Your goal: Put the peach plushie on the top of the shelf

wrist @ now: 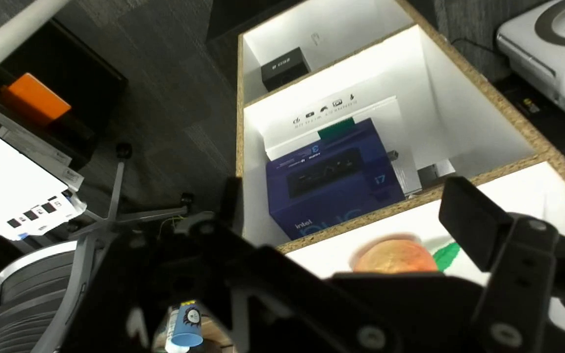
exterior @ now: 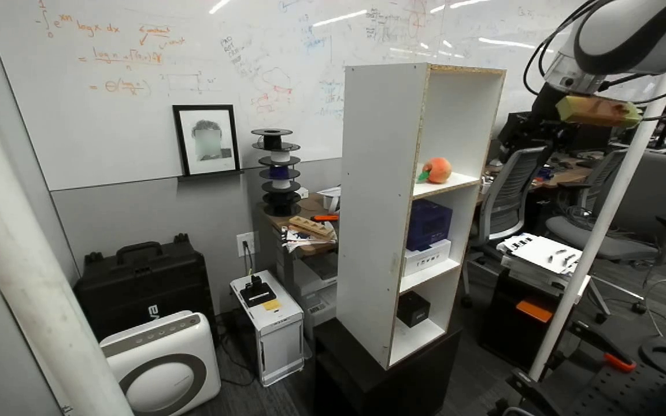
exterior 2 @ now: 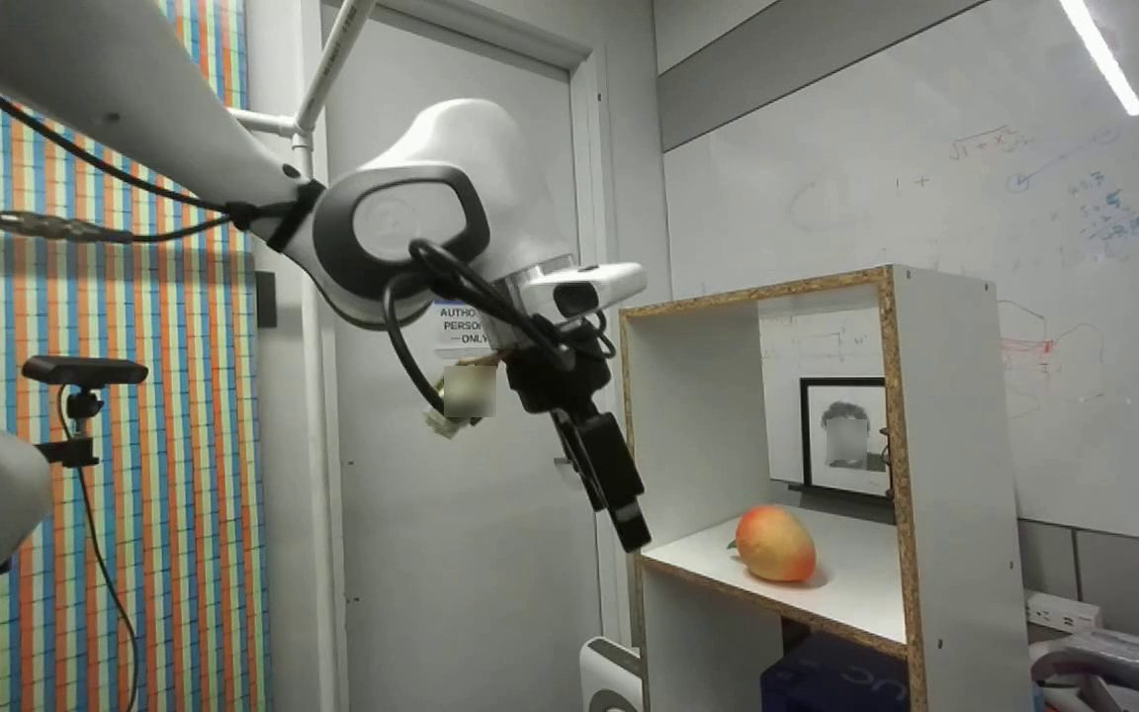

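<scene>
The peach plushie (exterior: 439,170) is a round orange-pink ball with a green leaf. It rests on the floor of the shelf's uppermost compartment, as also seen in an exterior view (exterior 2: 775,544). In the wrist view the plushie (wrist: 395,257) is partly hidden behind the gripper body. The shelf (exterior: 374,202) is tall, white and open-fronted with chipboard edges, and shows in an exterior view (exterior 2: 955,445) and the wrist view (wrist: 358,222). My gripper (wrist: 353,213) is open and empty, in front of that compartment and apart from the plushie. It shows in both exterior views (exterior: 507,149) (exterior 2: 631,529).
A dark blue box (exterior: 429,224) on a white box fills the middle compartment. A small black box (exterior: 413,308) sits in the bottom one. The shelf stands on a black cabinet (exterior: 350,358). Office chairs (exterior: 506,193) and a white pole (exterior: 605,219) are beside it.
</scene>
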Controlling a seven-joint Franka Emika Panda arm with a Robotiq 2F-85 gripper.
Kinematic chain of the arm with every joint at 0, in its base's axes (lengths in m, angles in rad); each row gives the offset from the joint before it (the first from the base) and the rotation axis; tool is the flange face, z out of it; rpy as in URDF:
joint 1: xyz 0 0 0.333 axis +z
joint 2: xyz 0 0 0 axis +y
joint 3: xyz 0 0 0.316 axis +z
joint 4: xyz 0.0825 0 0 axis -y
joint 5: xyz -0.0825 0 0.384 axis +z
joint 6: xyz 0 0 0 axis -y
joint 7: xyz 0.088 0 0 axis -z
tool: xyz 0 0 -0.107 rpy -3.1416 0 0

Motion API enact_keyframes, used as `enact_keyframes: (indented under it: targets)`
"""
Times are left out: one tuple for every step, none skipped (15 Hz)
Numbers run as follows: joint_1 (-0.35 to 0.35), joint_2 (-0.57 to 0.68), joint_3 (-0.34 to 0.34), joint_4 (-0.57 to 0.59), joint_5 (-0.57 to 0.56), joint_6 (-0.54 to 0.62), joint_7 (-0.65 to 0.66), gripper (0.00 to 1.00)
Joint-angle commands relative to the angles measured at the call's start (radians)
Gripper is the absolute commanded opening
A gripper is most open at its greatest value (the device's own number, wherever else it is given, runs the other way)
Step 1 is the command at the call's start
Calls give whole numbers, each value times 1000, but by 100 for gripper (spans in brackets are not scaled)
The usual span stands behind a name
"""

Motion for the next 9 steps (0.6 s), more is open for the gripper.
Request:
enact_keyframes:
  targets:
    - [-24,207,35,111,-5,166,65,100]
    - [-30,251,46,139,-13,206,89,100]
    - [-30,295,54,168,-16,239,115,100]
    - [-33,333,62,199,-25,267,141,100]
    - [-33,370,70,232,-37,289,172,100]
    - [-30,404,71,263,-47,305,196,100]
    - [-26,436,71,294,-66,317,226,100]
    - [-34,464,82,320,-90,331,258,100]
    - [-31,490,84,347,-119,343,294,100]
